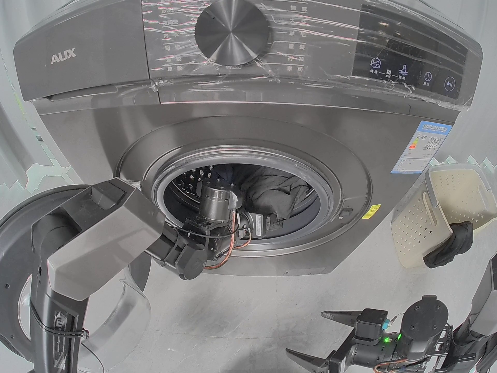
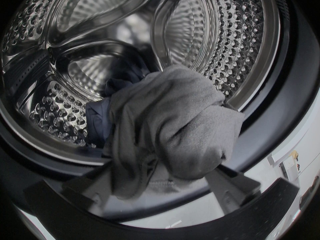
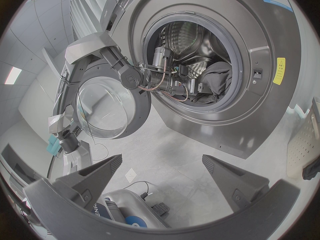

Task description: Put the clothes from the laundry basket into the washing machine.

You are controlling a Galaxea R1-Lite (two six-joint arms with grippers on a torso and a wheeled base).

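The left gripper (image 2: 163,174) is inside the washer's (image 1: 103,130) drum (image 2: 233,34). Its jaws stand apart, and a grey garment (image 2: 173,127) is bunched between and over them, seemingly loose rather than pinched. A dark blue piece (image 2: 96,120) lies deeper in the drum. So at least two pieces look loaded. To the washer's right, the basket (image 1: 414,224) has one black garment (image 1: 450,244) hanging over its rim, so that is left to move. The right gripper (image 1: 323,338) hangs in front of the washer, low, with jaws apart and empty.
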